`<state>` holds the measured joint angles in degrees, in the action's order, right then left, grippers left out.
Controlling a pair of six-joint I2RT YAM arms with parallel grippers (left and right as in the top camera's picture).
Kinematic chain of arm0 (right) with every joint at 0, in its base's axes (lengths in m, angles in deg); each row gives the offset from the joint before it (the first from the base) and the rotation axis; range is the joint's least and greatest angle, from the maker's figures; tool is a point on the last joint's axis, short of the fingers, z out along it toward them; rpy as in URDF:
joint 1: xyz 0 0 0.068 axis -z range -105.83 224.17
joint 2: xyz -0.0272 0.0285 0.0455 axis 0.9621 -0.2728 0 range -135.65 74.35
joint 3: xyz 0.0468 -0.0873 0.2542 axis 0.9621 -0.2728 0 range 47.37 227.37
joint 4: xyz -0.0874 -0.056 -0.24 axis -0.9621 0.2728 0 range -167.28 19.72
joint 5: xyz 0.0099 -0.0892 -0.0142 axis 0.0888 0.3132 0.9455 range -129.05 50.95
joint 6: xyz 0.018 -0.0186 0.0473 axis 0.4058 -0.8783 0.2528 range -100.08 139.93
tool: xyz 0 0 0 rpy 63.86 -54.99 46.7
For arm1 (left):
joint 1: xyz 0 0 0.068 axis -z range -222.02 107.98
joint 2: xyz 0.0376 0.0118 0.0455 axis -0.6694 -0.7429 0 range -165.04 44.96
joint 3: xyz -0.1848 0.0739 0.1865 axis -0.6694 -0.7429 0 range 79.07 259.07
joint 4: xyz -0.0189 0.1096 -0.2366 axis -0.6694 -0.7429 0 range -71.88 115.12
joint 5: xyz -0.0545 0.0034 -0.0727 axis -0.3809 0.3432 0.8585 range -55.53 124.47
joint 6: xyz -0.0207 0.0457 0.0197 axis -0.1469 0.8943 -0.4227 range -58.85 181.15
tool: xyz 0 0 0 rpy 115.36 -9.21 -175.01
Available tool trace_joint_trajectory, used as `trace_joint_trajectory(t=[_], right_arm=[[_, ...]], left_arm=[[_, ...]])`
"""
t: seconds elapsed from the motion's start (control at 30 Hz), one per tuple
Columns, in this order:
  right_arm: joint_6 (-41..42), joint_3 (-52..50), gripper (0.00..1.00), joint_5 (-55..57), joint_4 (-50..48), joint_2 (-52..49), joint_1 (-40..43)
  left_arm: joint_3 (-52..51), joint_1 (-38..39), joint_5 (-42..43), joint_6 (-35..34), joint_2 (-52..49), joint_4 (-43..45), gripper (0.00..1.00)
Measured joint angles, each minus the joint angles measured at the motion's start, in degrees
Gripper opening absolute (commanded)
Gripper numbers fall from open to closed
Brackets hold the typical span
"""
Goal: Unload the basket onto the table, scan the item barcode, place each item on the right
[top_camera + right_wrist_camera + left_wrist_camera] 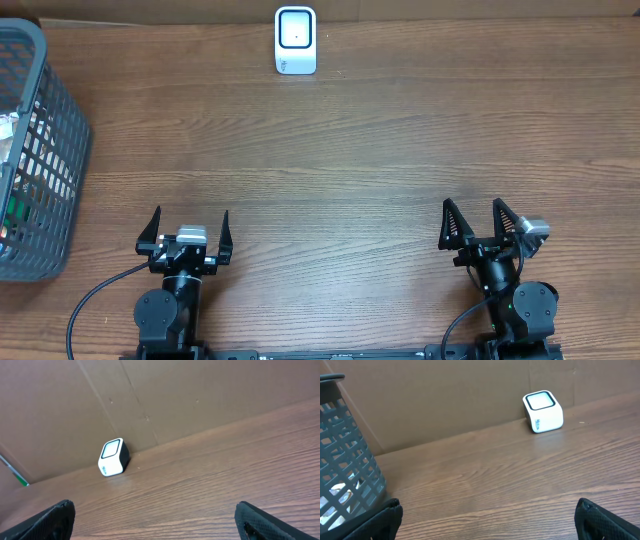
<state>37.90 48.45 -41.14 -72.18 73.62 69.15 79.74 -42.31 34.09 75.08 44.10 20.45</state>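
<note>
Overhead: my left gripper and right gripper sit at the near edge of the table, jaws wide, holding nothing. White barcode scanner at the far edge. Grey basket far left, with items inside, glimpsed through the open top and the slats.
Left wrist: basket at left, scanner upper right.
Right wrist: scanner left of centre, against the brown backboard.

A mock shop checkout in a robotics lab: a white cube-shaped barcode scanner and a grey slatted plastic shopping basket on a brown wood-grain bench, brown cardboard walling behind, two black robot arms at its near edge.
</note>
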Motion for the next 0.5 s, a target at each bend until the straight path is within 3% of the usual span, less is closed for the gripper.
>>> trace_joint_trajectory(t=[0.23, 0.5], right_arm=[[0.0, 0.0, 1.0, 0.0, 0.0, 0.0, 0.0], [0.0, 0.0, 1.0, 0.0, 0.0, 0.0, 0.0]], left_arm=[[0.0, 0.0, 1.1, -0.2, 0.0, 0.1, 1.0], [0.0, 0.0, 1.9, -5.4, 0.0, 0.1, 1.0]])
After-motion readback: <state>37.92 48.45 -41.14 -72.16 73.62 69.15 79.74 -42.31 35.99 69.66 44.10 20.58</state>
